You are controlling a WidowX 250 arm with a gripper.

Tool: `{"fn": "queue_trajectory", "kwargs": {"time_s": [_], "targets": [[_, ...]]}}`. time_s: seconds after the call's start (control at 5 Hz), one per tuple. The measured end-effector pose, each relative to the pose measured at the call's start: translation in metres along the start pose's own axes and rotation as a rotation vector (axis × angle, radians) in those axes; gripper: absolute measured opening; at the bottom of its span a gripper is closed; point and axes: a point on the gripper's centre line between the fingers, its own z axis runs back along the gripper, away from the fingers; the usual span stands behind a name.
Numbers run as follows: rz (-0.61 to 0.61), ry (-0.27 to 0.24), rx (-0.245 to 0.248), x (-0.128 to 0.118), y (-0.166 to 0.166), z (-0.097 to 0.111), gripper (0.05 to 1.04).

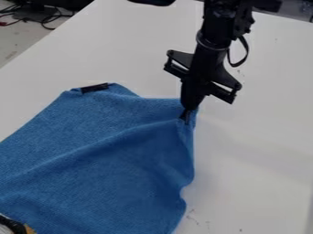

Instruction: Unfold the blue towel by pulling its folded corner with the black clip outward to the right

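My black gripper (188,109) hangs down right of the upper middle, shut on the upper right corner of a blue cloth (116,151). Beside the gripped corner a small dark strip shows on the fabric. The cloth covers much of the left and lower part of the view, with a long fold running from the gripper towards the lower left. Another black strip (94,87) lies on its top left corner.
The cloth lies on a white table (256,151), whose left edge slants down at the upper left. Dark cables (43,18) lie beyond that edge. A black, white and yellow object (13,226) is at the bottom left corner, against the cloth.
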Motion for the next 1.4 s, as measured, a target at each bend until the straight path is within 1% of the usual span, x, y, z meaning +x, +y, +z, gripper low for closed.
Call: {"fn": "queue_trajectory", "kwargs": {"time_s": [0.2,0.4,0.6,0.8,1.0,1.2,1.4], "targets": [[-0.027,-0.013,-0.010,0.014,-0.012,-0.002,0.055],[-0.021,-0.021,-0.033,0.021,-0.020,-0.009,0.078],[-0.019,-0.061,-0.048,0.027,-0.023,-0.011,0.231],[-0.029,-0.059,-0.051,0.028,-0.026,-0.015,0.497],[-0.026,-0.072,-0.056,0.030,-0.027,-0.015,0.806],[-0.027,-0.063,-0.054,0.029,-0.026,-0.015,1.010],[-0.055,-0.022,-0.026,0.021,-0.020,-0.008,1.009]]}}
